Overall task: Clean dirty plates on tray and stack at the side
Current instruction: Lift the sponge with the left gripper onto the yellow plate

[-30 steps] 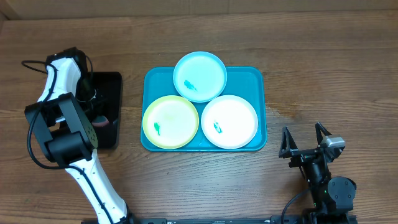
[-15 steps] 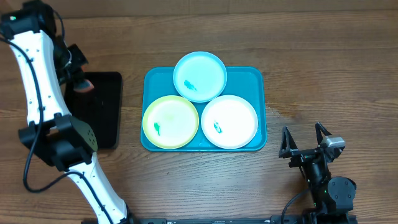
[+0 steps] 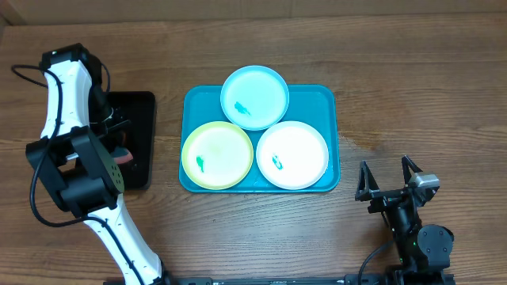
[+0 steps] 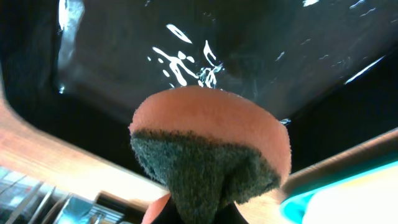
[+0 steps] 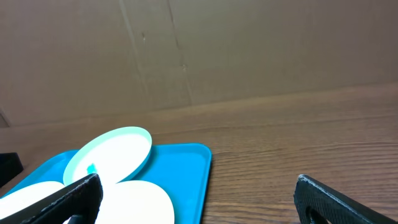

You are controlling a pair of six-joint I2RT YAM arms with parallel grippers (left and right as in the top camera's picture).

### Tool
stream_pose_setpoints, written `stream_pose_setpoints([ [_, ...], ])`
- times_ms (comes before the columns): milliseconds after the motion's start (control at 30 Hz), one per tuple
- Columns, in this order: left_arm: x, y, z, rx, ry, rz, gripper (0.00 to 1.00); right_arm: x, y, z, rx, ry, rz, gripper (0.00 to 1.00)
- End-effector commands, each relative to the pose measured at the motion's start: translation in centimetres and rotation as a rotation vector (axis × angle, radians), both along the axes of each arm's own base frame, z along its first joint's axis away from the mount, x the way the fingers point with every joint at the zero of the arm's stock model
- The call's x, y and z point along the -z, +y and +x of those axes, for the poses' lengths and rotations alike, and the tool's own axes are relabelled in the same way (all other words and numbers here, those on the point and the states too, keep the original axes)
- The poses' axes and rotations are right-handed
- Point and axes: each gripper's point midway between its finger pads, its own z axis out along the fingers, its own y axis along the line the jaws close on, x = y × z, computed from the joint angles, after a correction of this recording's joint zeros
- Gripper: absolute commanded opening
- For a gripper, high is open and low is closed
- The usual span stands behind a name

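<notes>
Overhead view: all three plates, light blue (image 3: pixel 253 96), yellow-green (image 3: pixel 217 155) and white (image 3: pixel 291 154), lie on the turquoise tray (image 3: pixel 326 99), each with a teal smudge and none stacked aside. So the cleaning, I judge, is all ahead. My left claw (image 3: pixel 119 144) is clamped on an orange sponge (image 4: pixel 211 149) with a dark scouring face, above the black tray (image 3: pixel 141 107). My right claw (image 3: pixel 386 176) stands wide and holds nothing. The counter (image 3: pixel 396 79) is wood, with a plain brown wall (image 5: pixel 249 50) behind.
</notes>
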Motion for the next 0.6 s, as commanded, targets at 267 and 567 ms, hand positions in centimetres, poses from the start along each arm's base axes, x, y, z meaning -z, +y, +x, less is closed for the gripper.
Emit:
stream_pose_setpoints([
  [267, -14.7, -1.2, 4.3, -0.025, -0.526, -0.072, 0.04, 0.2, -0.2, 0.0, 0.013, -0.006, -0.003, 1.0],
  [567, -16.0, -9.1, 2.7, 0.166, -0.517, -0.203, 0.04, 0.2, -0.2, 0.0, 0.013, -0.006, -0.003, 1.0],
])
